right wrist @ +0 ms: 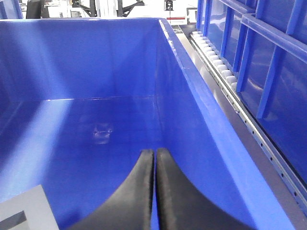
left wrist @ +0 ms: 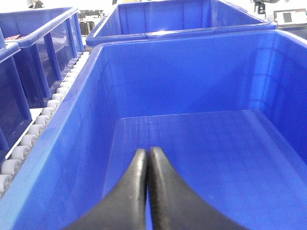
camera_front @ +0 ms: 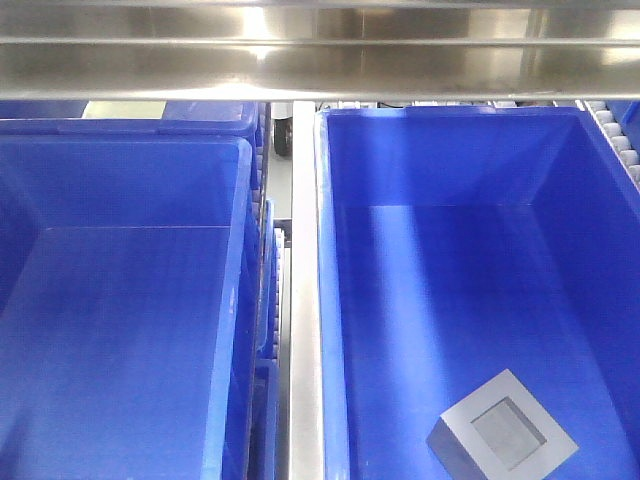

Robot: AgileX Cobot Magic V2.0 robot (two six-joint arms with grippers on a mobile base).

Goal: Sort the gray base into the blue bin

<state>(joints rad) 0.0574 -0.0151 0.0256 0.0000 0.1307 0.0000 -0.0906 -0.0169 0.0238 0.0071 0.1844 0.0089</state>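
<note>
Gray base lies on the floor of the right-hand blue bin, lower right of the front view, recess face up, rotated diamond-wise to the bin walls. Its corner also shows at the lower left of the right wrist view. A second blue crate fills the left half of the front view; a steel rail runs between the two. Roller track visible at left edge of left wrist view.

Left gripper: fingers pressed together, nothing between them, hanging over the left crate's waffle floor. Right gripper: fingers likewise pressed together and empty, above the right bin, base just off to its lower left.

Judgement: base appears to sit already inside a blue bin. Cannot tell from these views whether this is the target bin.

Risks:
- If a pick is needed, closed fingers would strike the block's top instead of straddling it; must spread first.
- Diamond orientation: unaligned jaws may catch corners and spin the block.
- Deep walls: wrist may clip the rim on descent.
</note>
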